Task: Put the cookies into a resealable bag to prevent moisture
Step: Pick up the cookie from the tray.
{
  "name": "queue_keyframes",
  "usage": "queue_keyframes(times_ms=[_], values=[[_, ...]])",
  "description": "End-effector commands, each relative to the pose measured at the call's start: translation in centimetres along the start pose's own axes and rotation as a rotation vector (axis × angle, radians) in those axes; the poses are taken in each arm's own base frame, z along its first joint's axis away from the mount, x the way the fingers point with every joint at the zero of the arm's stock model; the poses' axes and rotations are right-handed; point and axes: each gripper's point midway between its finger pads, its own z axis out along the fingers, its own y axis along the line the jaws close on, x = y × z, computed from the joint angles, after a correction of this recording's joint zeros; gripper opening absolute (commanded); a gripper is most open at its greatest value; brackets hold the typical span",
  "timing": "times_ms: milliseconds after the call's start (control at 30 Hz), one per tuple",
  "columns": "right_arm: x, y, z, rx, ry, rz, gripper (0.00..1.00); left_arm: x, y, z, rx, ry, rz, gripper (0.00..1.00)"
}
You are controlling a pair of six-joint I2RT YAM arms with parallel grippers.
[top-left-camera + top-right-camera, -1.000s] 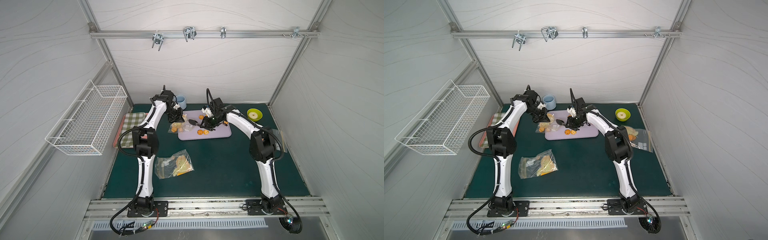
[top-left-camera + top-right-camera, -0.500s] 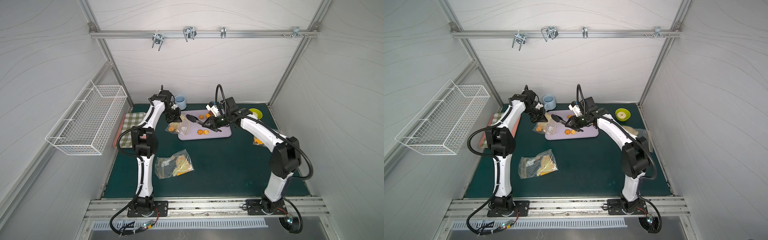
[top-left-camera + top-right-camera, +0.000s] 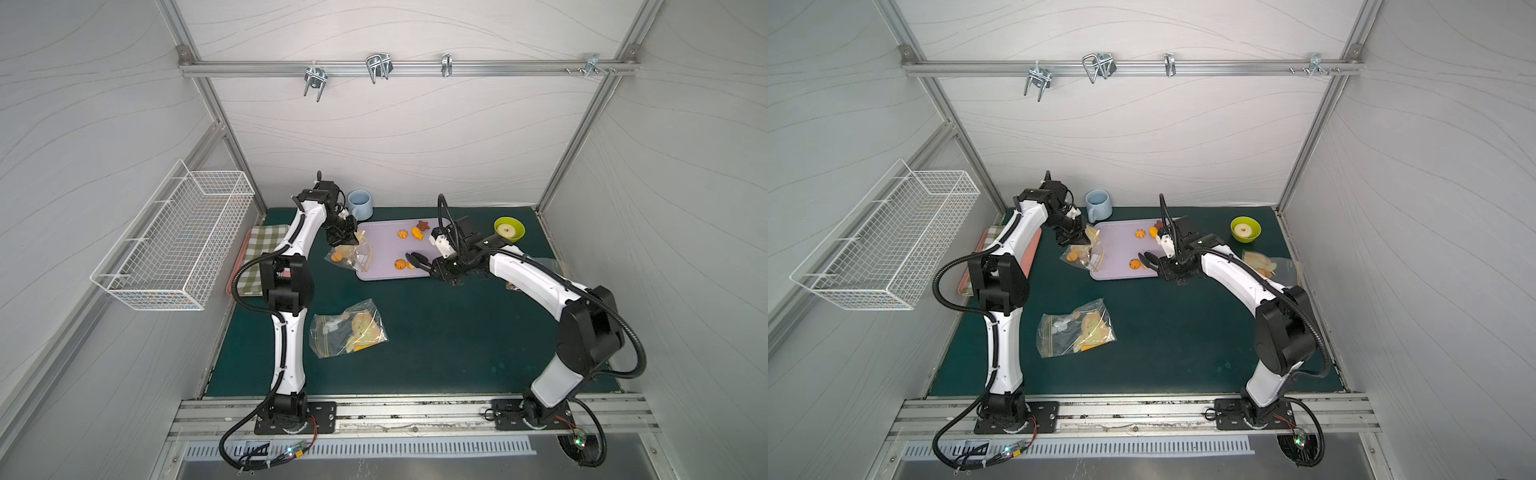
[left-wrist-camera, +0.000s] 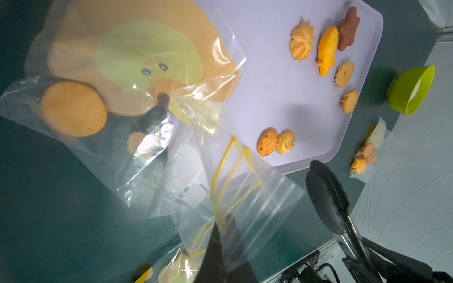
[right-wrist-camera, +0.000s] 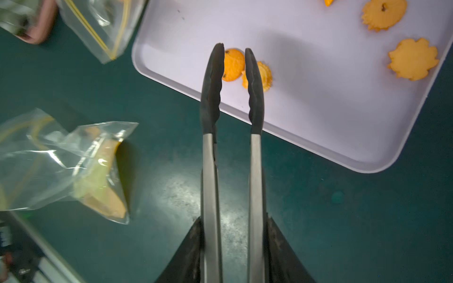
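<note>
Cookies loose on lilac tray, just ahead of right end effector; one more inside bag held by left end effector. Right end effector clamped on tongs, tips narrowly apart either side of a chip-dotted round; contact unclear. Left end effector pinched shut on bag's yellow-zip mouth. Dark green surface beneath both; filled bag well behind left end effector, mug just beyond it, green bowl beyond right end effector. White panel walls all round, hook rail high overhead, wire basket on wall outboard of left end effector.
</note>
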Motion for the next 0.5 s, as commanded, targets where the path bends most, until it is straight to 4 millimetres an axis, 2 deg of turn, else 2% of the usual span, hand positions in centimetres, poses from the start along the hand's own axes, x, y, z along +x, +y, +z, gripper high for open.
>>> queue_keyframes(times_ms=[0, 300, 467], values=[[0.4, -1.1, 0.1, 0.121, 0.041, -0.101, 0.41, 0.1, -0.2, -1.5, -0.004, -0.023, 0.004, 0.00], [0.8, -1.4, 1.2, 0.167, 0.082, -0.154, 0.49, 0.1, -0.3, -1.6, 0.009, -0.022, 0.002, 0.00], [0.7, -1.8, 1.9, 0.186, 0.112, -0.164, 0.50, 0.1, -0.4, -1.6, 0.016, -0.022, 0.002, 0.00]])
